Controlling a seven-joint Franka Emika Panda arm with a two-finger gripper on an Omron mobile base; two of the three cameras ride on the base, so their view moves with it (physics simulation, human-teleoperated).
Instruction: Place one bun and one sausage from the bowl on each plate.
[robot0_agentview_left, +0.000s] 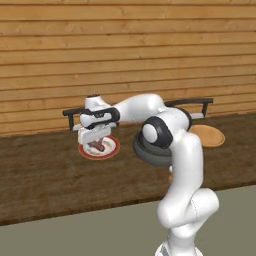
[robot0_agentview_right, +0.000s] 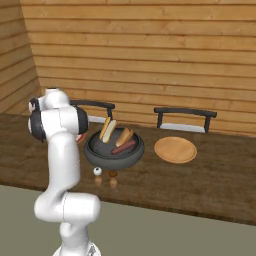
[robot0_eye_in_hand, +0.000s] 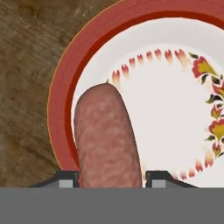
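Note:
My gripper (robot0_agentview_left: 97, 142) is shut on a reddish-brown sausage (robot0_eye_in_hand: 107, 138), which sticks out between the two fingertips (robot0_eye_in_hand: 69, 180). It hangs low over the left part of a white plate (robot0_eye_in_hand: 175, 96) with a red rim and flower pattern; whether it touches the plate I cannot tell. This plate (robot0_agentview_left: 111, 149) lies at the left of the counter, with the sausage (robot0_agentview_left: 97, 146) over it. The dark bowl (robot0_agentview_right: 100, 152) sits mid-counter and holds two buns (robot0_agentview_right: 107, 129), one more sausage (robot0_agentview_right: 123, 147) among them. In the left base view the bowl (robot0_agentview_left: 145, 152) is partly behind my arm.
A round tan wooden dish (robot0_agentview_right: 175, 149) lies right of the bowl. Two small shakers (robot0_agentview_right: 98, 172) stand in front of the bowl near the counter's front edge. Dark chair backs (robot0_agentview_right: 185, 112) rise behind the counter against the wooden wall.

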